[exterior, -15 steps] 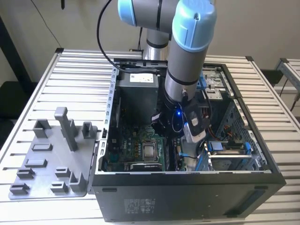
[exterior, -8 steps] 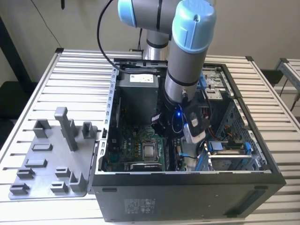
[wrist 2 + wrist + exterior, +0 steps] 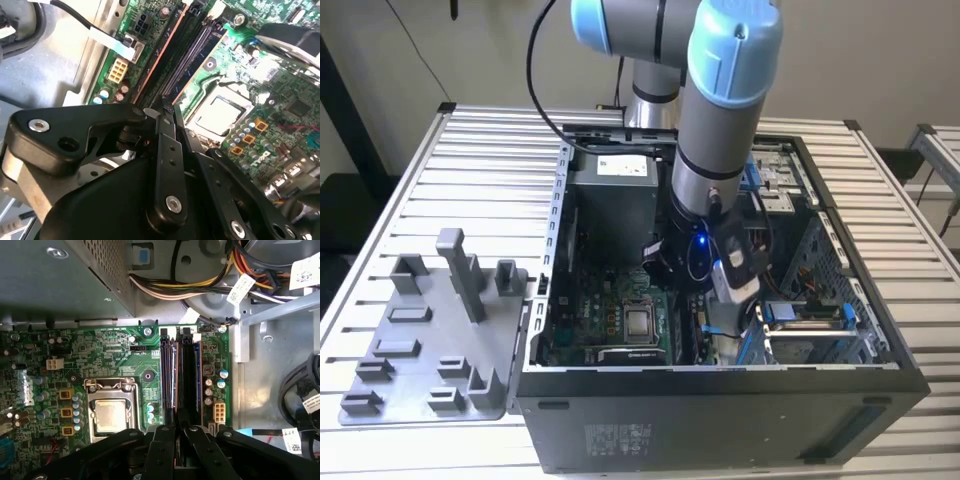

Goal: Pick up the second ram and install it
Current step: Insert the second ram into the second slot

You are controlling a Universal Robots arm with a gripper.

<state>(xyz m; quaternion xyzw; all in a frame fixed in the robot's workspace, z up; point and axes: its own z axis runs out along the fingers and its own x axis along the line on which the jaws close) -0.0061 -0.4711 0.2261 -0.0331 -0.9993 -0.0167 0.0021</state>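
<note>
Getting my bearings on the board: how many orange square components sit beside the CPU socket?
3 orange squares, in a row beside the CPU socket: one, a middle one, and one nearest the pincer, which may hide more.

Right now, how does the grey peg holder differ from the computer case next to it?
The holder is pale grey; the computer case is black. The holder is a low flat tray with upright pegs; the case is a deep open box showing a circuit board. The robot arm reaches into the case, away from the holder. Both sit side by side on the slatted table.
</note>
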